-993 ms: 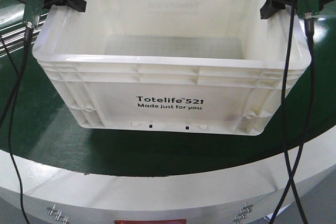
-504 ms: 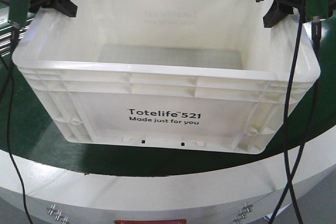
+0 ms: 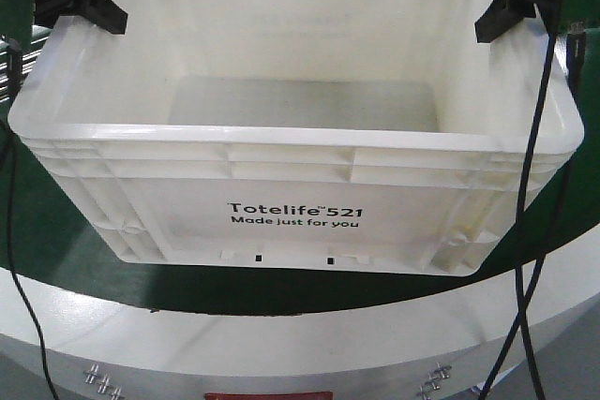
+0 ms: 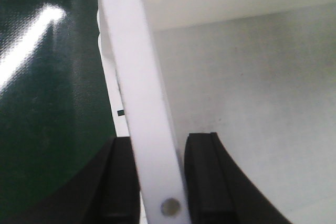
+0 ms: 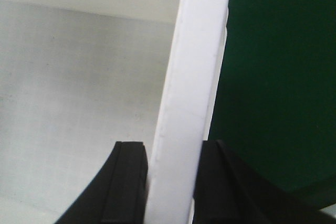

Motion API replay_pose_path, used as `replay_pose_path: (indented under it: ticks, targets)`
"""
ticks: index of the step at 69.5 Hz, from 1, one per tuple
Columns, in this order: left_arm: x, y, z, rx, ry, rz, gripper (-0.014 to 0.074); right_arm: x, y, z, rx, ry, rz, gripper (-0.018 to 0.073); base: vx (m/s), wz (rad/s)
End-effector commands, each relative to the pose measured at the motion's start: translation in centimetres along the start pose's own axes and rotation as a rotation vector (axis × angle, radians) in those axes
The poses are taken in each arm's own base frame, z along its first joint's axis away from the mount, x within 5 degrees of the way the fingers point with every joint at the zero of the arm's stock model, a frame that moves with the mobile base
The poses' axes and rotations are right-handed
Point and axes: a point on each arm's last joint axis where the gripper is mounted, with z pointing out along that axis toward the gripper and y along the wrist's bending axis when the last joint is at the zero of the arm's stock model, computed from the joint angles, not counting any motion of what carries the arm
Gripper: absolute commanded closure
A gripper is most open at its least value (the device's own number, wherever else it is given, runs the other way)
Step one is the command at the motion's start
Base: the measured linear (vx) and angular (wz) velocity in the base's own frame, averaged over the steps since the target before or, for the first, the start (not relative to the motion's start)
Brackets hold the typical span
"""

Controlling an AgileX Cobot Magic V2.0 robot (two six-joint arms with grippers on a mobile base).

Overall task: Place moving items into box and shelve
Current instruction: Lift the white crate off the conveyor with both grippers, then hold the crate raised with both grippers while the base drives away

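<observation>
Since a second ago the box [image 3: 291, 213] has grown in the front view and its side walls have spread toward the frame edges. I judge it has come nearer and somewhat higher over the green surface [image 3: 56, 241]. As far as its inside can be seen, it holds no toys. On the left wall's rim the left gripper [image 4: 160, 179] is clamped narrow, one finger inside and one outside. The right gripper [image 5: 170, 182] pinches the right rim likewise. Both holds are on thin, smooth plastic, so uneven arm travel could twist the box or let a rim slide out, dropping one side. The dark cable [image 3: 536, 185] crossing the near right corner could snag.
</observation>
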Motion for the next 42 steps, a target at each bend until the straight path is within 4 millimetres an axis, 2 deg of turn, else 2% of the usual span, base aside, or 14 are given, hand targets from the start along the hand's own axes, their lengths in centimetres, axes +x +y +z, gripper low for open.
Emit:
replay_pose_path:
  ticks: [1, 42]
  targets:
    - [-0.97, -3.75, -3.86, 0.259, -0.194, -0.050, 0.0601, -0.41, 2.97, -3.78, -0.237, -0.168, 0.015, 0.0564, 0.00, 0.00]
    - [-0.96, -4.02, -4.02, 0.290, -0.195, -0.061, 0.0601, -0.38, 3.02, -3.76, -0.242, -0.163, 0.018, 0.0564, 0.00, 0.00]
